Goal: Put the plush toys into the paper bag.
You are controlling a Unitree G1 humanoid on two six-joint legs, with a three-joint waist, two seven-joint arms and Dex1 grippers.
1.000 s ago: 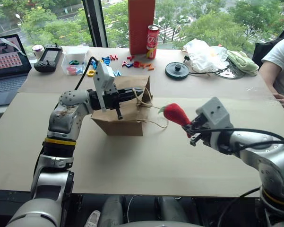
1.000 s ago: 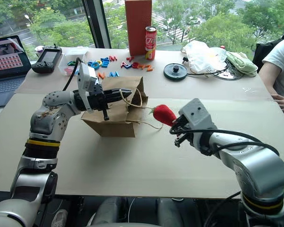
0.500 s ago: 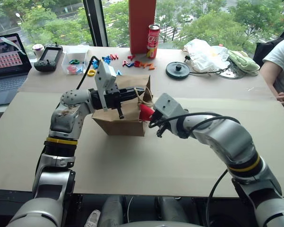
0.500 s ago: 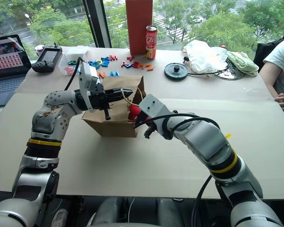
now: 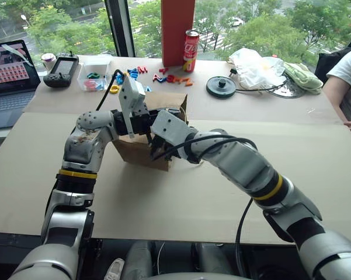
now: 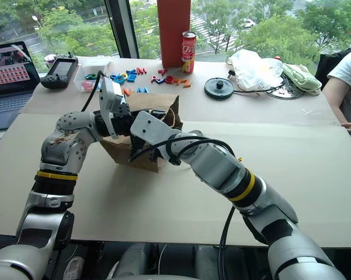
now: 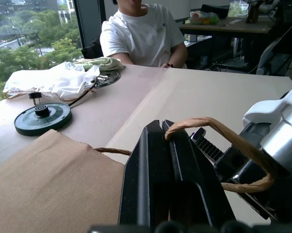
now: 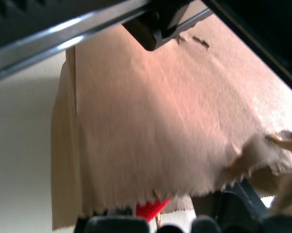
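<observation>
Daylit scene, soft shadows

We see bright daylight from the windows behind the table [image 5: 315, 146], with faint shadows. Close to the right gripper [image 5: 157, 153], the paper bag [image 8: 150, 121] looks blurred and warm-tinted.

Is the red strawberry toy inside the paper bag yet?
Cannot tell for sure. In the right wrist view a bit of the red strawberry toy peeks out below the paper bag edge, by the right gripper.

Silver-grey arms, yellow wrist bands, black cables, white camera housings, black claws
</observation>
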